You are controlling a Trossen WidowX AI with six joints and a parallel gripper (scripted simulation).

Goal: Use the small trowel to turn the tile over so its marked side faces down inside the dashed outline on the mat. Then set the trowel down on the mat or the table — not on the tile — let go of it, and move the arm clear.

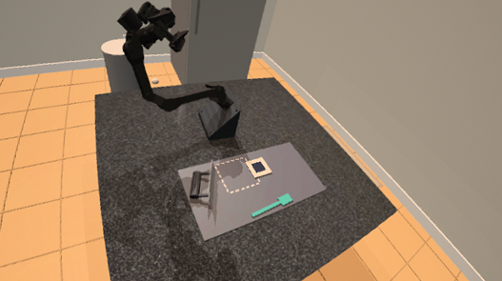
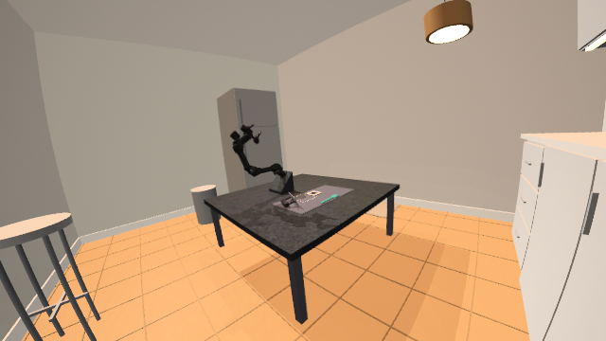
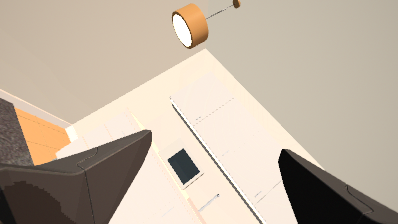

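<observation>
My gripper [image 1: 183, 41] [image 2: 257, 130] [image 3: 214, 145] is open and empty, raised high beyond the back of the mat, far from tile and trowel. The tile [image 1: 258, 166] [image 2: 313, 193] lies flat on the grey mat [image 1: 298, 167], a light square with its dark mark facing up. It lies at the right back corner of the dashed outline [image 1: 231, 192], mostly outside it. The green trowel [image 1: 285, 199] [image 2: 329, 199] lies flat near the mat's front edge, blade to the right, handle to the left. The wrist view shows neither tile nor trowel.
A thin upright panel [image 1: 212, 189] with a dark bar handle [image 1: 197, 185] stands on the left part of the mat, beside the outline. The arm's wedge-shaped base [image 1: 220, 119] [image 2: 282, 183] stands on the dark table [image 1: 135, 222] behind the mat.
</observation>
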